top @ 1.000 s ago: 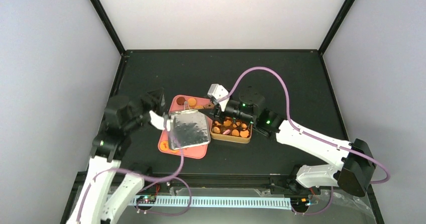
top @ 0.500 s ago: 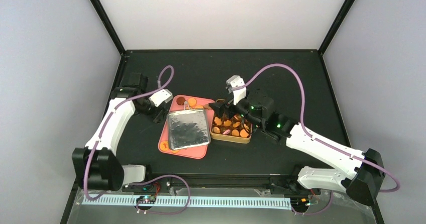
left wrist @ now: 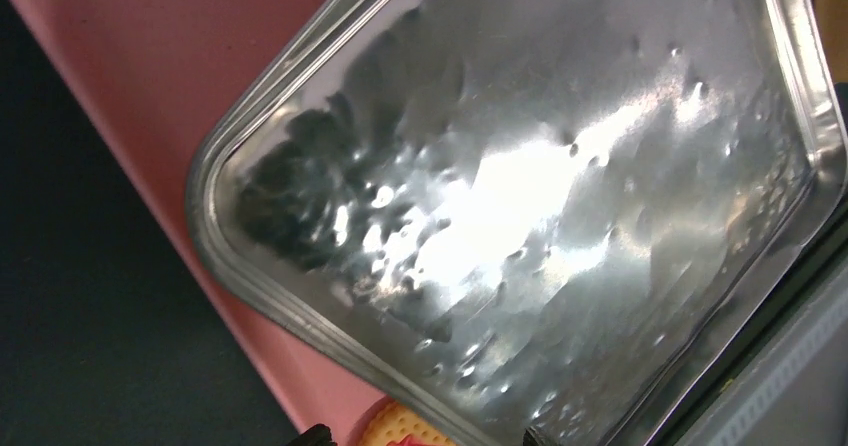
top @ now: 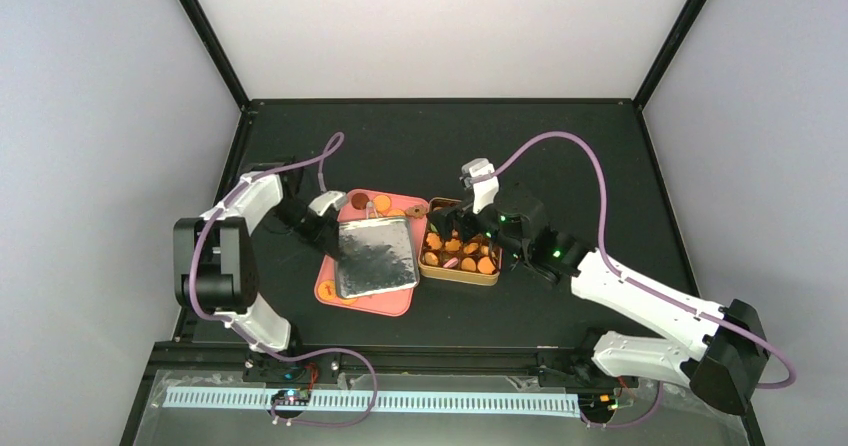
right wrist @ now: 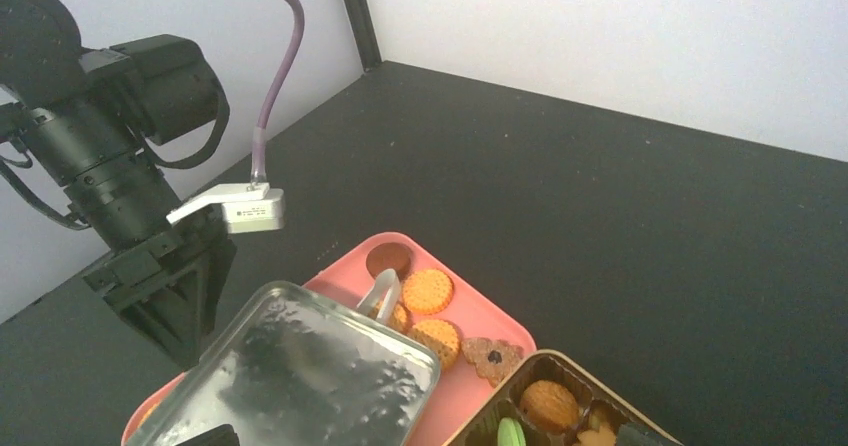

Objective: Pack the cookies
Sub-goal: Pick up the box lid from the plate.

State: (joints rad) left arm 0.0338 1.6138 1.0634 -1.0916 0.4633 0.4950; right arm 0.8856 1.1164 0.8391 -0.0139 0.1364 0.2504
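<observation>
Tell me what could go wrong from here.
The left gripper sits at the corner of the lid, which lies on the tray; a nudge could slide it over the loose cookies beside it. The right gripper hangs open over the tin, crowded with cookies; coming down, it could crack or scatter them.

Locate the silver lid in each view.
Top external: silver lid at centre, slightly left.
Left wrist: it fills most of the frame.
Right wrist: bottom left corner.
Shared landmark: the pink tray under it, which shows top left in the left wrist view and to the right of the lid in the right wrist view.
</observation>
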